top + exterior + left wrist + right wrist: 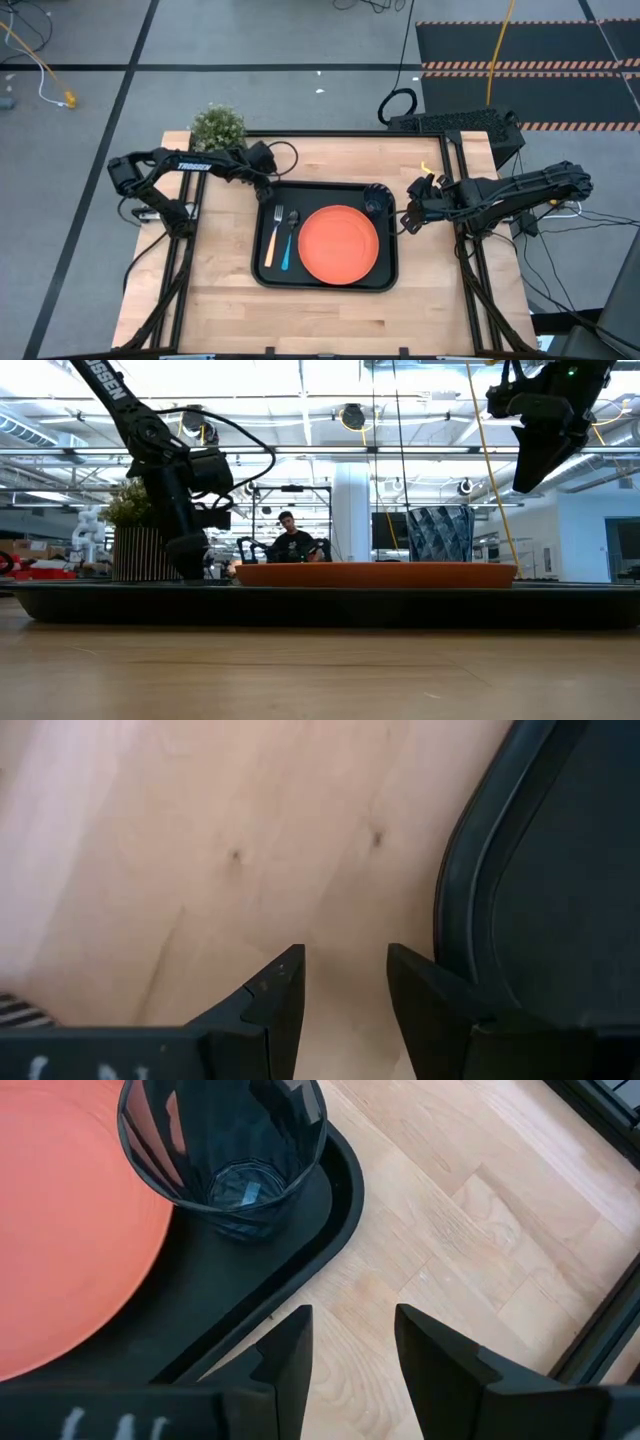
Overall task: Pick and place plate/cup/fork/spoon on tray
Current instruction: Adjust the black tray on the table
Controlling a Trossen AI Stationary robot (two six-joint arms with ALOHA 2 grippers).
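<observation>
In the high view, the tray is lying in the middle of the frame on the wooden table. The plate is sitting on the right half of the tray. The fork and the spoon are lying side by side on the left half, the fork further to the left. The cup is standing in the upper right corner of the tray, just beside the plate. The left gripper is hanging at the upper left corner of the tray, near a potted plant. The right gripper is hanging just right of the tray, close to the cup.

In the low view, the plate is resting flat on the tray in the middle of the frame, and the cup is rising behind it, right of centre. The left gripper is reaching down at the left, the right gripper is hanging high in the upper right. A person is sitting far behind.

In the left wrist view, the left gripper is standing open and holding nothing, over bare table beside the tray rim at the right of the frame.

In the right wrist view, the right gripper is also standing open and empty over the table; the cup and the plate are showing on the tray in the upper left of the frame.
</observation>
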